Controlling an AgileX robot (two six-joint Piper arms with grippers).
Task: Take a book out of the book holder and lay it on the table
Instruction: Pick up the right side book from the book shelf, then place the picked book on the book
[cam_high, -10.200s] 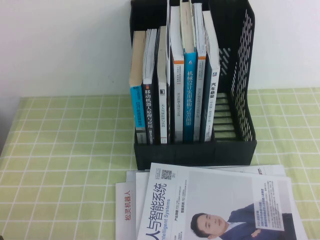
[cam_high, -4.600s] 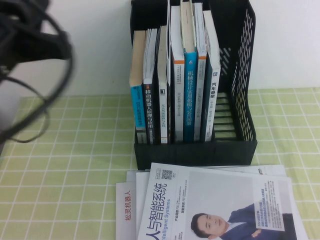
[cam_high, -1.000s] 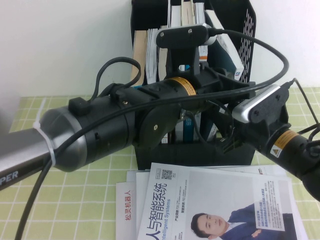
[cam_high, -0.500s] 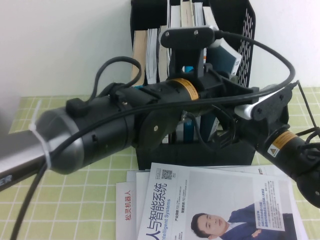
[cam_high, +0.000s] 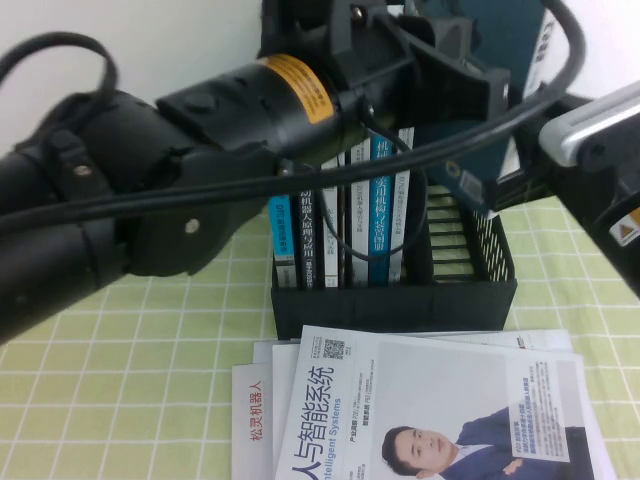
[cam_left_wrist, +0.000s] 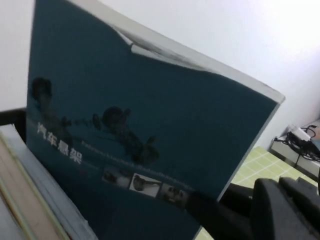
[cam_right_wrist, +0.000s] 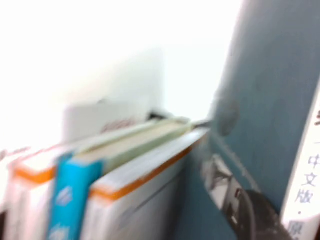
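So the teal book is up out of the holder, tilted above its right end, clear of the table. Left gripper sits against it up top, but can't tell if it's clamped. Right gripper is low beside the book, grip also hidden. Magazine lies out front.

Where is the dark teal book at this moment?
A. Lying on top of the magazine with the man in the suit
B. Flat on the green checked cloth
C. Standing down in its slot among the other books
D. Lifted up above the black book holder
D: the dark teal book stands high above the book holder, its old slot beside the row empty.
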